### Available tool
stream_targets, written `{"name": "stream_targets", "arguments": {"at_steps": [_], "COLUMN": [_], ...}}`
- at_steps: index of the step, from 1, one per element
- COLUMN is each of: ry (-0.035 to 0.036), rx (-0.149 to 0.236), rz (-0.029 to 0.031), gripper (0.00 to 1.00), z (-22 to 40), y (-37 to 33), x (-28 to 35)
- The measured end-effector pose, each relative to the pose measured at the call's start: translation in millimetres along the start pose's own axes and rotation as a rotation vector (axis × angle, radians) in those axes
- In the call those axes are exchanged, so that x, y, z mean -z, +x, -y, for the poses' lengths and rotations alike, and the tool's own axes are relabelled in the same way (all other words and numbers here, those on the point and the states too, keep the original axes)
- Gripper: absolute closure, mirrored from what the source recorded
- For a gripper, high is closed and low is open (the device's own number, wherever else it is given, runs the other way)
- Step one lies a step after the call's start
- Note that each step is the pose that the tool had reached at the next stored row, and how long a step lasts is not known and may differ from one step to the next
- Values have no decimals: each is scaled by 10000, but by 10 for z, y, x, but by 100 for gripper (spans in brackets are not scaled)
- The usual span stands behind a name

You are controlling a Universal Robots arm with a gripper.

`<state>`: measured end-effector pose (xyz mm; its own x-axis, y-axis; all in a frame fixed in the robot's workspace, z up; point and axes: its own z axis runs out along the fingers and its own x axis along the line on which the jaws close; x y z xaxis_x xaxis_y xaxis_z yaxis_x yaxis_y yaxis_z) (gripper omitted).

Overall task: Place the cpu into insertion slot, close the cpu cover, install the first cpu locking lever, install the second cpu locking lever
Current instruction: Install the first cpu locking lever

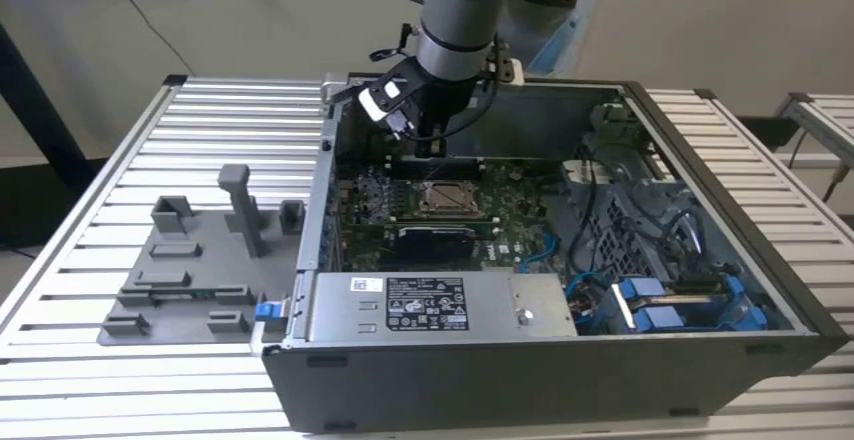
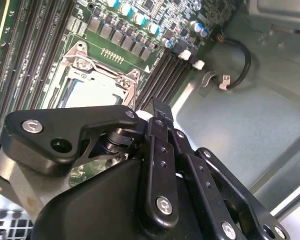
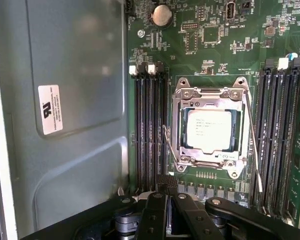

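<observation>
Silver-tan metal identified the cpu [image 3: 209, 130], which lay flat and face up in the insertion slot [image 1: 427, 198] at the centre of the exterior view, on the green motherboard [image 3: 210, 45]. Its edges sat square with the black memory slots [image 3: 150, 130] on either side. The cpu cover [image 3: 210, 102] was folded down over it, the chip showing through the window, and the cover's longer side ran parallel to those slots. One wire lever [image 3: 168, 145] slanted along one flank of the cover; the other wire lever [image 3: 254, 145] ran along the opposite flank. The gripper [image 3: 166, 181] hung over the board near the socket, apart from it, fingers drawn together on nothing. From where I stood, the open grey computer case [image 1: 534, 380] rested on a slatted metal table [image 1: 107, 160], with a grey fixture plate [image 1: 187, 270] toward the exterior view's left and a pale wall [image 1: 267, 20] behind.
</observation>
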<state>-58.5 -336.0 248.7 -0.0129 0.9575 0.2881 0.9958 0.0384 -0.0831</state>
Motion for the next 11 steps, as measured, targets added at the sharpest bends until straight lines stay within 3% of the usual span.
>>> {"name": "stream_targets", "arguments": {"at_steps": [8,9,11], "ry": [378,382,305], "rx": [1399,1580,1918], "rz": [125,145,191], "gripper": [89,89,89], "z": [0,1,0], "y": [-1,0,-1], "x": [-2,-2,-1]}}
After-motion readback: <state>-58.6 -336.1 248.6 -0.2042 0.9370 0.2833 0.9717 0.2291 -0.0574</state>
